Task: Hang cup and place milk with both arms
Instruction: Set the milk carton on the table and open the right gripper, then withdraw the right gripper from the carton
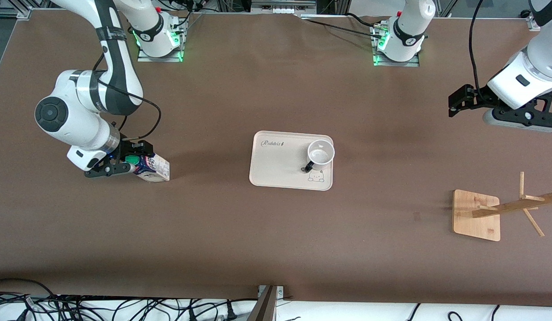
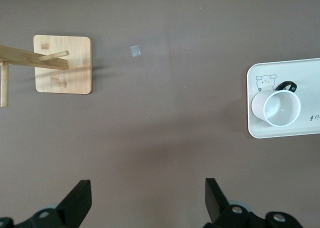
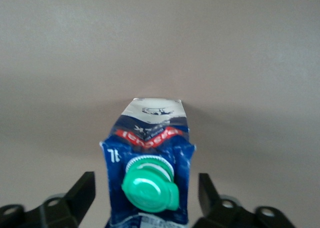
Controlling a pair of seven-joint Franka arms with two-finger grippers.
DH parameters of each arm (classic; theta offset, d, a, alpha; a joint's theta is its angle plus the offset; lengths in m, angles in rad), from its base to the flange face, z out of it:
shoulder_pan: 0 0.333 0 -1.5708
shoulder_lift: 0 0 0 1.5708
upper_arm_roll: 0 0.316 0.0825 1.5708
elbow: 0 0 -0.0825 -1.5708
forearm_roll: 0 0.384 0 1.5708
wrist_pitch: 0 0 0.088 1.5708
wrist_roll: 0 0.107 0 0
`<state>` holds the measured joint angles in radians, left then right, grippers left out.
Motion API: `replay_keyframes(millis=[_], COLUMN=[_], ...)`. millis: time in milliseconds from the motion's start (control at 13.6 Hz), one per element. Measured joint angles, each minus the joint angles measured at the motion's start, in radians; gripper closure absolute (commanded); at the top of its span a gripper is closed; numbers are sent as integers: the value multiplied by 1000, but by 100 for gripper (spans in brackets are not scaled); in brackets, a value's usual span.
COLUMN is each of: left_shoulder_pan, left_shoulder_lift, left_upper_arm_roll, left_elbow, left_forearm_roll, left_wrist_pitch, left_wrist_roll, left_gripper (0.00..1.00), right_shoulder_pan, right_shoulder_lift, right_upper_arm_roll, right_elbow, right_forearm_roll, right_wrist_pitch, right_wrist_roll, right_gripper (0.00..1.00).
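The milk [image 1: 152, 167], a blue and white carton with a green cap, stands on the table at the right arm's end. My right gripper [image 1: 124, 163] is open around its top. In the right wrist view the milk [image 3: 150, 138] sits between the fingers [image 3: 82, 193] with gaps on both sides. The cup [image 1: 320, 152] stands upright on the white tray [image 1: 276, 165], with its black handle toward the front camera. My left gripper [image 1: 523, 117] is open and empty, high over the left arm's end of the table. Its wrist view shows the cup [image 2: 280, 108] and the gripper [image 2: 147, 200].
A wooden cup rack [image 1: 475, 214] with pegs stands near the left arm's end, nearer the front camera than the tray. It also shows in the left wrist view [image 2: 62, 63]. The tray [image 2: 300, 70] lies mid-table. Cables lie along the table's front edge.
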<state>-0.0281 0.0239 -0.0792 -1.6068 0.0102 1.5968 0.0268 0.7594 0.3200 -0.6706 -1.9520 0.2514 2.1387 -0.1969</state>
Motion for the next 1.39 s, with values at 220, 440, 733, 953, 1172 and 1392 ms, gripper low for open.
replay_keyframes(millis=[220, 440, 733, 953, 1172, 1392], left_shoulder_pan=[0, 0, 0, 0, 0, 0], left_shoulder_lift=[0, 0, 1, 1, 1, 1], left_upper_arm_roll=[0, 0, 0, 0, 0, 0], left_elbow=[0, 1, 1, 1, 1, 1], left_forearm_roll=[0, 0, 0, 0, 0, 0], left_wrist_pitch=[0, 0, -1, -1, -1, -8], left_wrist_roll=[0, 0, 0, 0, 0, 0], left_gripper=[0, 0, 0, 0, 0, 0], right_shoulder_pan=[1, 2, 1, 2, 2, -14], right_shoulder_lift=[-6, -20, -43, -81, -130, -192], right_upper_arm_roll=[1, -2, -22, -22, -22, 8], right_elbow=[52, 160, 300, 341, 344, 337], right_forearm_roll=[0, -4, -53, -111, -139, -185], right_wrist_pitch=[-40, -196, -414, -490, -520, -549], right_wrist_roll=[8, 24, 48, 67, 68, 68], right_gripper=[0, 0, 0, 0, 0, 0])
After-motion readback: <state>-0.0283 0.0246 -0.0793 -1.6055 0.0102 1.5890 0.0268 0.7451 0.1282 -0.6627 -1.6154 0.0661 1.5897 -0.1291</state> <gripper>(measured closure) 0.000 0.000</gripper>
